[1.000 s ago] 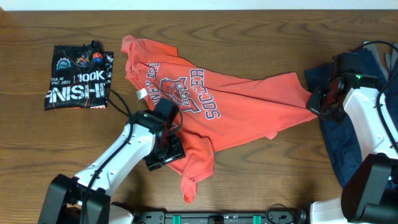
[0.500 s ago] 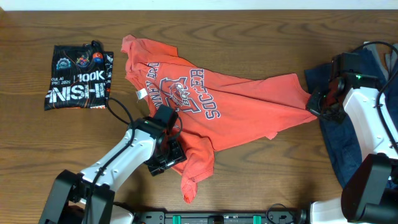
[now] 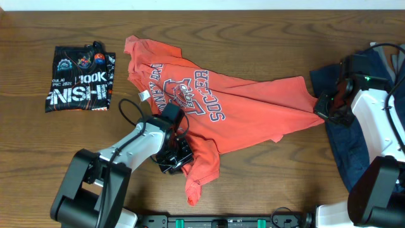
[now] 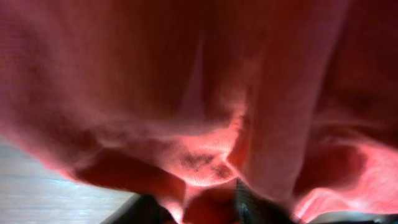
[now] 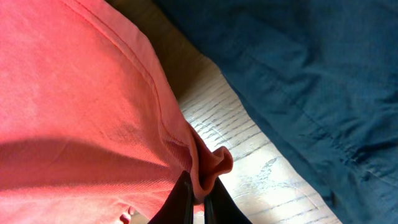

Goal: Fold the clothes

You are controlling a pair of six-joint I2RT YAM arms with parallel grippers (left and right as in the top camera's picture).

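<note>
The orange-red T-shirt (image 3: 240, 101) with the navy-and-white "SOCCER" crest lies crumpled across the table's middle. My left gripper (image 3: 178, 156) is at its lower left edge; in the left wrist view the orange-red cloth (image 4: 205, 124) fills the frame and bunches between the fingers (image 4: 202, 208). My right gripper (image 3: 324, 107) is shut on the shirt's right corner; the right wrist view shows the pinched hem (image 5: 208, 165) between the fingers (image 5: 198, 202). A navy blue T-shirt (image 3: 345, 139) lies at the far right, also seen in the right wrist view (image 5: 311, 74).
A folded black printed shirt (image 3: 80, 79) lies at the back left. The wooden table (image 3: 266, 177) shows bare in front. The navy shirt lies under my right arm near the right edge.
My left gripper has slid right and forward into the shirt's lower left edge, bunching the cloth there. The right gripper has stayed put on its corner.
</note>
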